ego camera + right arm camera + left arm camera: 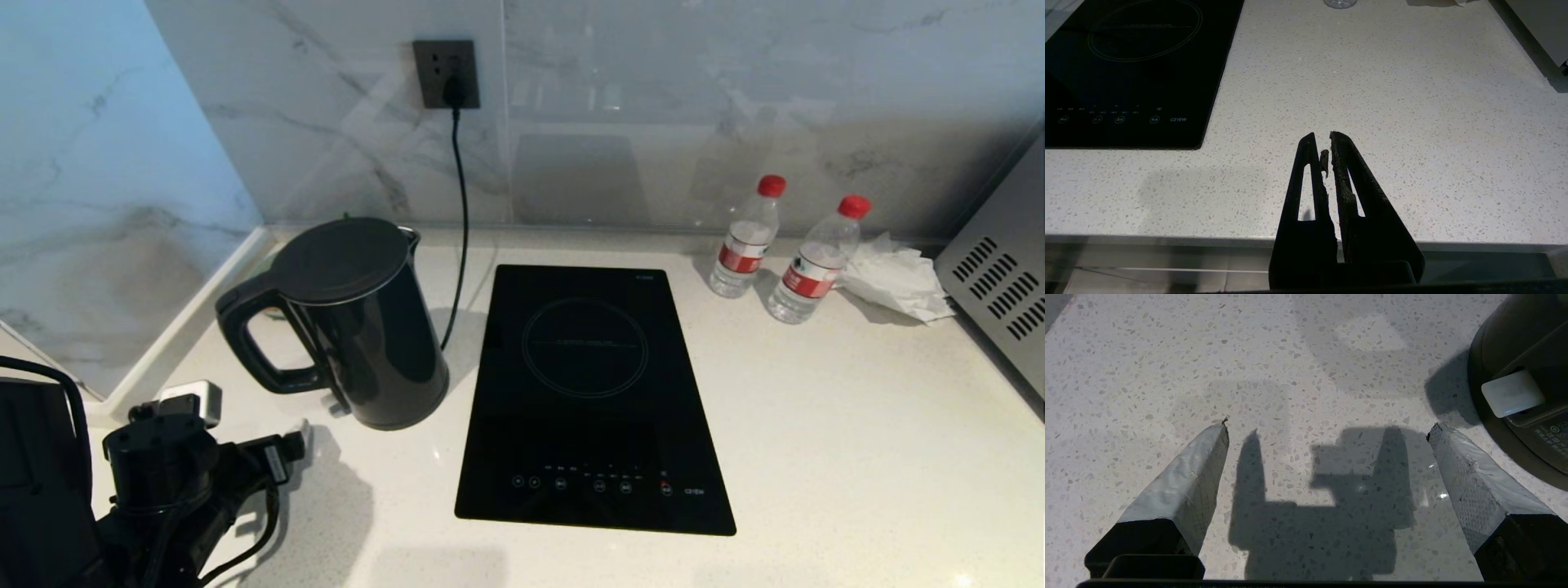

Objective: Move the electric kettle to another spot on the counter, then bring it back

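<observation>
Left gripper low over the counter's front-left corner, fingers spread wide, empty. Electric kettle upright near the back-left corner, handle toward the front-left, just beside the cooktop. Right gripper over the front edge, fingers pressed together, empty.

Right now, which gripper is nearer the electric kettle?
Left. The left gripper hangs open over the counter just in front of the electric kettle, near its handle side, not touching. The right gripper is shut, at the counter's front edge beyond the cooktop.
</observation>
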